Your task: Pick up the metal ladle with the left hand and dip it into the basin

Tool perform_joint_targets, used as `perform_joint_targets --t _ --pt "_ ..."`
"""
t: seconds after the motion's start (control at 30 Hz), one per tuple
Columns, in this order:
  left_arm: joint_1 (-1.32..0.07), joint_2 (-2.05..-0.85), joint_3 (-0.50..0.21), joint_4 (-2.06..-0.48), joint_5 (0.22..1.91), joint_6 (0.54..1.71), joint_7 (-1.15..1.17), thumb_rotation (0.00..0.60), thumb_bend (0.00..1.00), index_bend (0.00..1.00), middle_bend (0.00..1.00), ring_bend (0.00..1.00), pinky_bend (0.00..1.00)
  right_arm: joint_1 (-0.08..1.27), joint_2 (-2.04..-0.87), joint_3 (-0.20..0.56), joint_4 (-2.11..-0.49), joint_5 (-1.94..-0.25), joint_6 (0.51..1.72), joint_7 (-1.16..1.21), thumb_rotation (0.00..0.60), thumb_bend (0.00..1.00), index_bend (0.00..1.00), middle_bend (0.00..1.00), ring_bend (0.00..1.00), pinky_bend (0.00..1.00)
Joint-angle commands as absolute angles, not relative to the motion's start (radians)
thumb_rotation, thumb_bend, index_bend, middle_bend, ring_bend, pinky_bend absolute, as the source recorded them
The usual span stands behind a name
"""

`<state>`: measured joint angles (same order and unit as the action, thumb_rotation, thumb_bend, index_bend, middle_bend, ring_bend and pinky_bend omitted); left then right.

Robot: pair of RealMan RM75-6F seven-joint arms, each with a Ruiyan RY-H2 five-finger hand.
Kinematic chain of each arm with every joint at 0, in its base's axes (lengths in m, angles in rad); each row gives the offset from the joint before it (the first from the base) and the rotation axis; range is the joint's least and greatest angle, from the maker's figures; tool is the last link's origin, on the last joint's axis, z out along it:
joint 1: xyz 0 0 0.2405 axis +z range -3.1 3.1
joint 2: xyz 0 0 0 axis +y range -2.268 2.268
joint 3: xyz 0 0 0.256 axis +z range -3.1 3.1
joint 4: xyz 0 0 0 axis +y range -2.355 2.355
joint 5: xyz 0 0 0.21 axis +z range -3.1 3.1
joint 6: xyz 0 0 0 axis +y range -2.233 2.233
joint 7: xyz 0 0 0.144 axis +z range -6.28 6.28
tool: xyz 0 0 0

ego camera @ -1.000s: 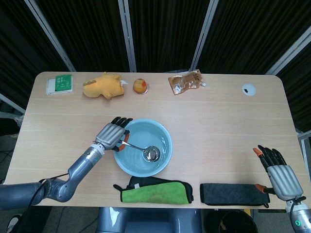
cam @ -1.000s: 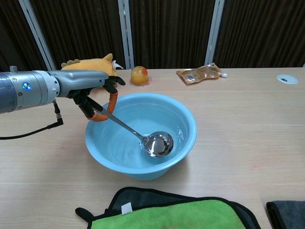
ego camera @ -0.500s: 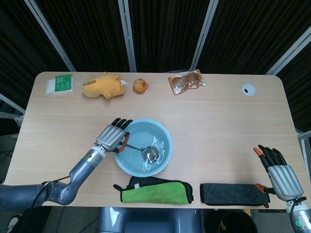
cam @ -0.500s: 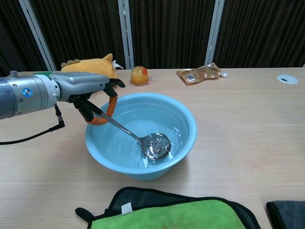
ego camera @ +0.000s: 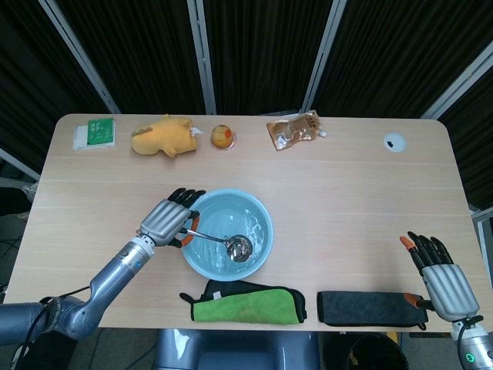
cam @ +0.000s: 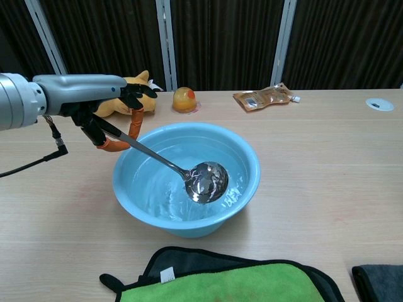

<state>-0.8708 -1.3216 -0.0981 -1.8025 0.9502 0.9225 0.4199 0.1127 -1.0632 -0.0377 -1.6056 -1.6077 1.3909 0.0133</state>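
1. The metal ladle (cam: 165, 165) sits over the light-blue basin (cam: 242, 151), its long thin handle slanting up toward 10 o'clock and its round bowl (cam: 206, 182) just above or at the rippled water. Whether the bowl touches the water cannot be told for sure.

2. It looks rigid and fairly light, but polished steel is likely slick, and more so once wet. The weight probably sits in the bowl end, so a hold far up the handle has to resist the ladle tipping or twisting.

3. The left robot hand (cam: 104, 119) holds the upper end of the handle, dark fingers with orange pads curled around it, just outside the basin rim at 9 o'clock. That end is the sensible place to hold: it keeps the hand out of the water.

4. In the head view the same left robot hand (ego camera: 166, 220) lies at the basin's 9 o'clock edge.

5. The right robot hand (ego camera: 445, 277) hovers over the worktop's (ego camera: 347, 185) 4 o'clock corner, fingers spread and holding nothing.

6. A green-and-black cloth (ego camera: 246, 302) lies at the basin's 6 o'clock.
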Motion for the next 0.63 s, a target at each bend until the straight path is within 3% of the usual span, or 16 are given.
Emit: perform_joint_targets --t 0.03,0.63 --pt "-0.850 -1.284 -0.094 -1.839 0.977 0.939 0.398 0.600 0.38 0.63 0.00 0.00 0.00 0.110 -1.068 -0.042 -1.611 -1.614 1.393 -0.002 0.600 0.00 0.00 0.00 0.00 0.00" --pt "-0.803 -1.216 -0.080 -1.882 1.030 0.950 0.340 0.600 0.38 0.63 0.00 0.00 0.00 0.109 -1.078 -0.052 -1.623 -1.626 1.386 -0.036 0.600 0.00 0.00 0.00 0.00 0.00"
